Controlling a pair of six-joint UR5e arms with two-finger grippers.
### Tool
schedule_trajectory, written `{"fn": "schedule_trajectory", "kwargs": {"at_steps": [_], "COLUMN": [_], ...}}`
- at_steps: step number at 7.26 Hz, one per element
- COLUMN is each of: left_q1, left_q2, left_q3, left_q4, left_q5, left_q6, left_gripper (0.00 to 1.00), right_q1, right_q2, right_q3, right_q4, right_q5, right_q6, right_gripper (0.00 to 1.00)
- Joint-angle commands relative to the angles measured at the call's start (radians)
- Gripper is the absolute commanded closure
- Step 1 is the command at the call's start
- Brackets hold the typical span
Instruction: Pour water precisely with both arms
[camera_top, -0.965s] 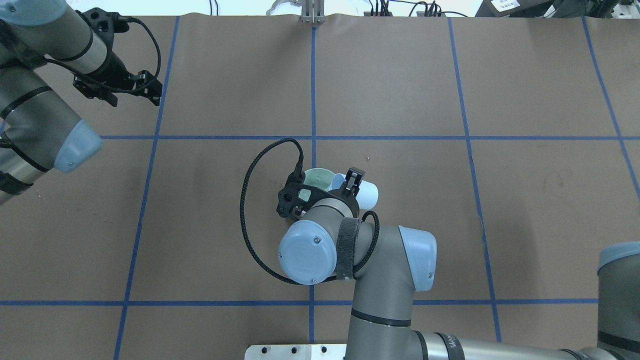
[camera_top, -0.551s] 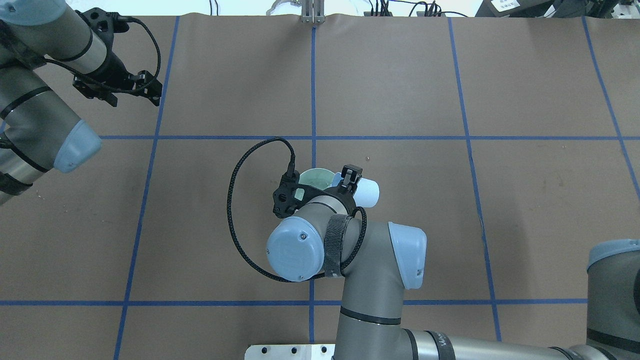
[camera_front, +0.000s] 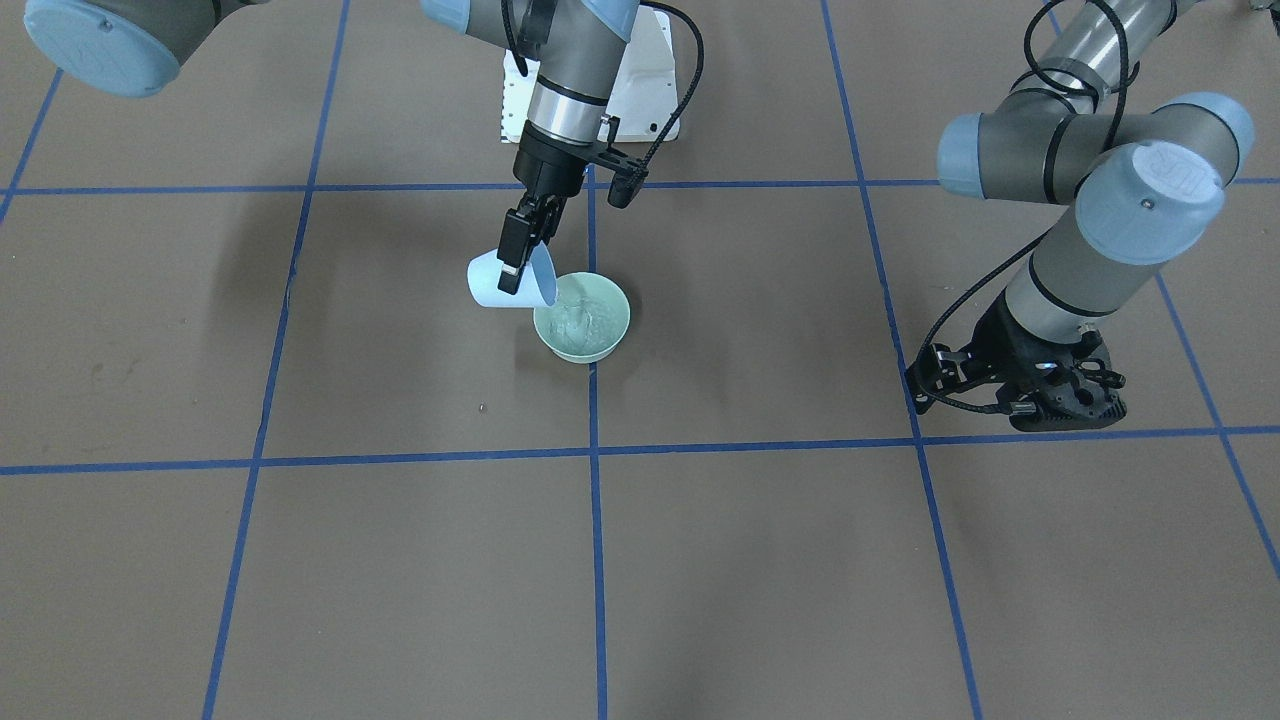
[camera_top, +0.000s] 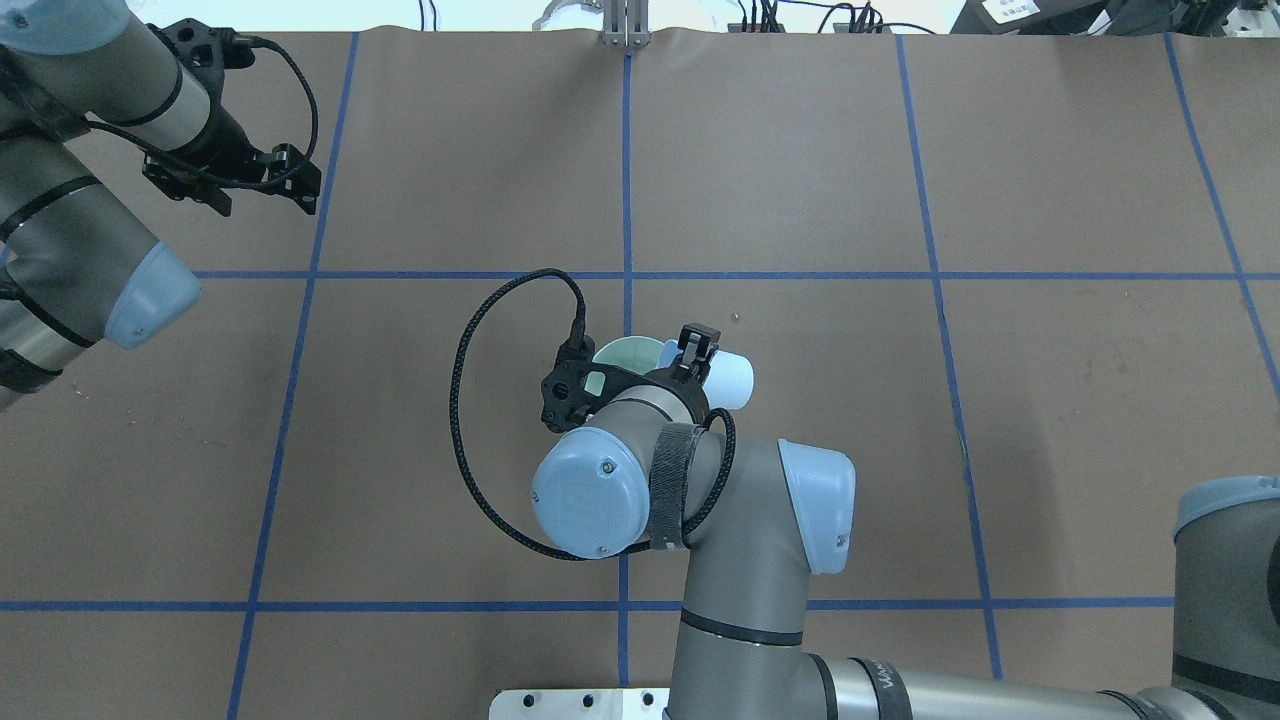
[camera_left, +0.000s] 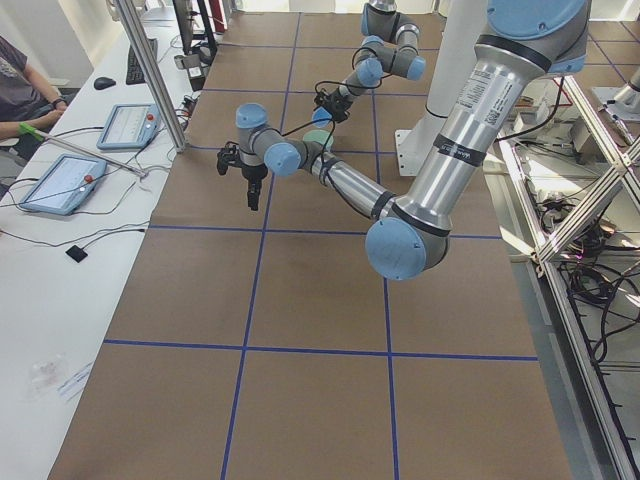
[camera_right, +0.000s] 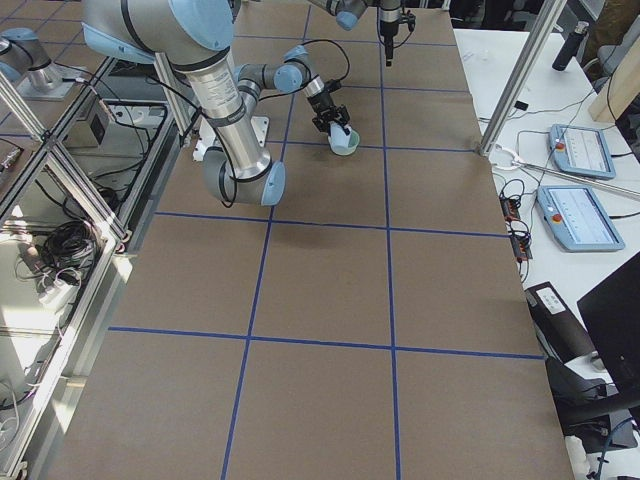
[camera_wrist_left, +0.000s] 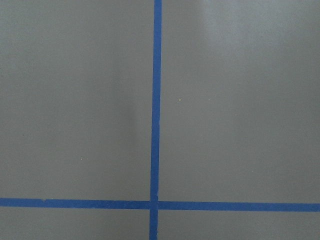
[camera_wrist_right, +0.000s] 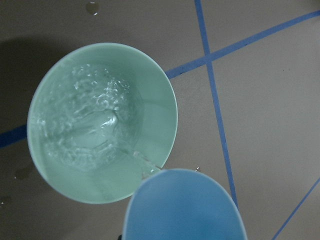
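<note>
Near brown desk (camera_top: 900, 450) centre, right end effector (camera_front: 520, 255) gripping tilted light-blue plastic cup (camera_top: 730, 380) at overhead 3 o'clock of pale-green bowl (camera_top: 625, 352), water (camera_wrist_right: 95, 120) trickling in, left end effector (camera_top: 300, 185) of untellable opening.

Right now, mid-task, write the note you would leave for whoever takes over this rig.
Right gripper: shut on the blue cup, tipped over the rim of the green bowl.
Left gripper: hovers above the table, away from the bowl; open or shut unclear.
Done: water lies in the bowl, with a thin stream running.
Left: finish the pour, right the cup, set it down.
</note>
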Motion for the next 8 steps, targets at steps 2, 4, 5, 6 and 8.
{"fn": "schedule_trajectory", "kwargs": {"at_steps": [2, 4, 5, 6, 8], "left_q1": [0.002, 0.002, 0.002, 0.002, 0.002], "left_q2": [-0.001, -0.001, -0.001, -0.001, -0.001], "left_q3": [-0.002, -0.005, -0.008, -0.011, -0.023], "left_q4": [0.0, 0.001, 0.001, 0.003, 0.008], "left_q5": [0.0, 0.0, 0.0, 0.0, 0.0], "left_q6": [0.0, 0.0, 0.0, 0.0, 0.0], "left_gripper": [0.0, 0.0, 0.0, 0.0, 0.0], "right_q1": [0.007, 0.014, 0.03, 0.033, 0.04], "right_q2": [-0.059, -0.181, -0.227, -0.298, -0.515], "right_q3": [0.029, 0.127, 0.182, 0.234, 0.314], "right_q4": [0.183, 0.361, 0.369, 0.435, 0.645], "right_q5": [0.015, 0.065, 0.087, 0.087, 0.09], "right_q6": [0.115, 0.244, 0.322, 0.38, 0.428], "right_gripper": [0.91, 0.92, 0.92, 0.92, 0.92]}}
